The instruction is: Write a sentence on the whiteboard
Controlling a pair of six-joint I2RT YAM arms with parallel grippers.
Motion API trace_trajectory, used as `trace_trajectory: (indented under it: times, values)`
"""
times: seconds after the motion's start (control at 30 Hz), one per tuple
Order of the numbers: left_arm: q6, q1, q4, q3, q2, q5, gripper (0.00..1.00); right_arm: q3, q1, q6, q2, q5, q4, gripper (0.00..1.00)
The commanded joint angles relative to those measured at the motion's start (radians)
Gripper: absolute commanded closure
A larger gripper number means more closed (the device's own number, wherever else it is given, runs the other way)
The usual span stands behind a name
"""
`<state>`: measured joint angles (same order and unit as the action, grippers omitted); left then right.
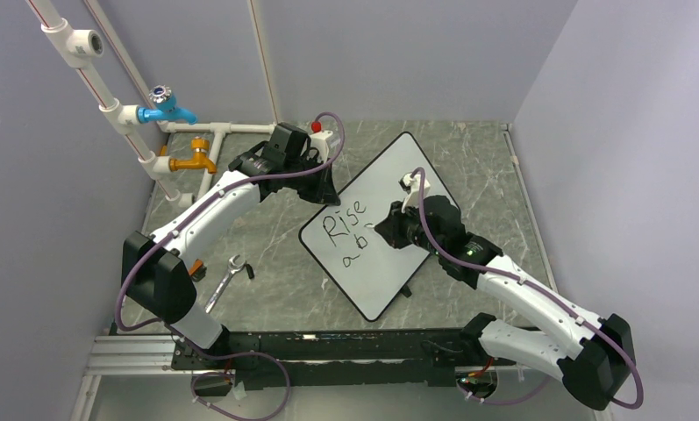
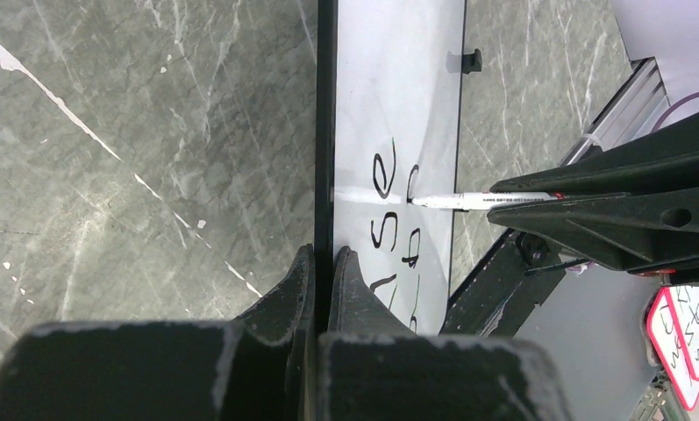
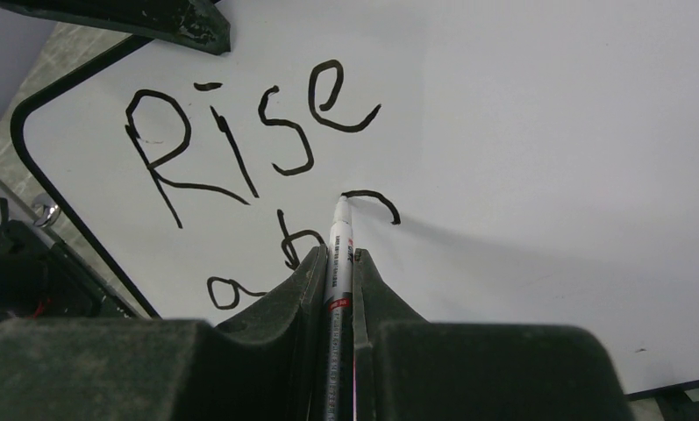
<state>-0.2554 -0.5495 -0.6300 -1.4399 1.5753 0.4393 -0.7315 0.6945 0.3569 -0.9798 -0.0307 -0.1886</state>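
Note:
The whiteboard (image 1: 389, 254) lies slanted on the table. On it the sentence (image 1: 347, 221) reads "Rise", then "ab" and a partial curved stroke below; it also shows in the right wrist view (image 3: 249, 132). My left gripper (image 2: 324, 263) is shut on the whiteboard's black rim (image 2: 325, 132) at its far left edge (image 1: 324, 186). My right gripper (image 3: 338, 263) is shut on a white marker (image 3: 338, 241), its tip touching the board at the new stroke. The marker also shows in the left wrist view (image 2: 477, 201).
White pipes with a blue tap (image 1: 166, 107) and an orange tap (image 1: 195, 162) stand at the back left. A wrench (image 1: 227, 279) lies near the left arm's base. Small red-rimmed boards (image 2: 683, 338) with writing lie beyond the near edge.

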Motion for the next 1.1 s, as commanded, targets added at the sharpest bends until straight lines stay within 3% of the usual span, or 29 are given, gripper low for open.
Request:
trace_trajectory:
  times: [0.0, 0.5, 1.07]
  values:
    - [0.041, -0.004, 0.033, -0.007, -0.032, -0.065, 1.00, 0.028, 0.002, 0.025, 0.014, -0.057, 0.011, 1.00]
    - [0.040, -0.003, 0.034, -0.007, -0.031, -0.062, 1.00, 0.106, 0.002, 0.070, 0.100, 0.024, -0.095, 1.00]
    - [0.039, -0.003, 0.034, -0.004, -0.035, -0.060, 1.00, -0.013, 0.000, 0.041, 0.002, 0.170, -0.103, 1.00]
